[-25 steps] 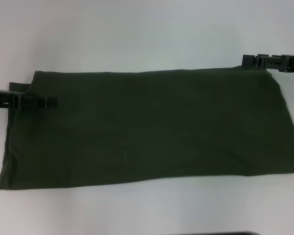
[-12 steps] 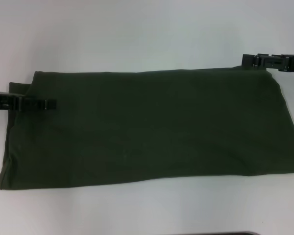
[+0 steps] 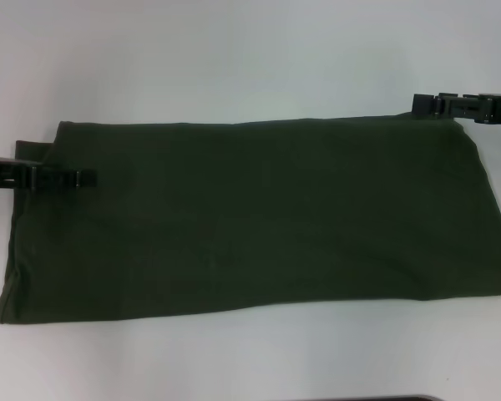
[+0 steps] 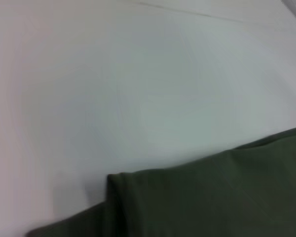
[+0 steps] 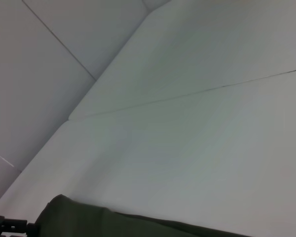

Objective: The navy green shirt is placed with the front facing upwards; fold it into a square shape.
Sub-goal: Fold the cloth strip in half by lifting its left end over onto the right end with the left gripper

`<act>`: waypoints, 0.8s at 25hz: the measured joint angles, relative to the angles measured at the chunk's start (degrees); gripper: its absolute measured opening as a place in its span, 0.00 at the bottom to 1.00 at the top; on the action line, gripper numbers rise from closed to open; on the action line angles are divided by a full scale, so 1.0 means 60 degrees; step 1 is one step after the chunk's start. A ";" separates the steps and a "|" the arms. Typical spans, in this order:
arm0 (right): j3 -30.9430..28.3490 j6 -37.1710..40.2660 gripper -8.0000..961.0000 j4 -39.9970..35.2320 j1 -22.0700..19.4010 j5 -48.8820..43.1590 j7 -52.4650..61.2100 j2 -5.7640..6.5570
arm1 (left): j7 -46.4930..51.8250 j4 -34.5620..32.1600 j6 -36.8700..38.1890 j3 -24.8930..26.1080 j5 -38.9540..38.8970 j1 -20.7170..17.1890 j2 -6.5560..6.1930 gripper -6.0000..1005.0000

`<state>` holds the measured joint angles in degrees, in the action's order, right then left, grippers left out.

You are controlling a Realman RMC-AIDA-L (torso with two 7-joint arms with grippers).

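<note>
The navy green shirt (image 3: 259,217) lies flat on the white table (image 3: 234,58) as a long folded band, plain green side up, with no lettering or collar showing. My left gripper (image 3: 85,177) reaches in low over the shirt's left edge, near its far left corner. My right gripper (image 3: 417,104) sits at the shirt's far right corner, right at the cloth's edge. The left wrist view shows a folded corner of the shirt (image 4: 212,197) lying on the table. A strip of the shirt (image 5: 113,224) runs along the edge of the right wrist view.
The white table surrounds the shirt on all sides, with a seam line (image 5: 197,91) across it beyond the cloth. The shirt's right end runs to the head view's right border. A dark edge (image 3: 392,398) shows at the table's near side.
</note>
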<state>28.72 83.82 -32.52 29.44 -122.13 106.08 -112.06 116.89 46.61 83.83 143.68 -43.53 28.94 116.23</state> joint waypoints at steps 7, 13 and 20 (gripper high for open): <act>-0.0044 0.0021 0.98 0.0000 0.0000 0.0005 0.0000 0.0000 | 0.0555 0.0652 0.0988 0.0121 -0.0145 -0.0057 -0.0158 0.84; -0.0055 0.0015 0.98 0.0000 0.0000 0.0006 0.0000 0.0000 | 0.1335 0.0598 0.1329 0.0095 -0.0001 -0.0092 -0.0553 0.84; -0.0029 -0.0013 0.98 0.0000 -0.0014 -0.0009 -0.0009 0.0000 | 0.2382 0.0234 0.1422 0.0074 0.0526 0.0049 -0.0942 0.84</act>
<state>28.54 83.75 -32.51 29.36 -122.19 106.02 -112.05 131.18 48.01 92.37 144.12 -40.37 29.23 110.58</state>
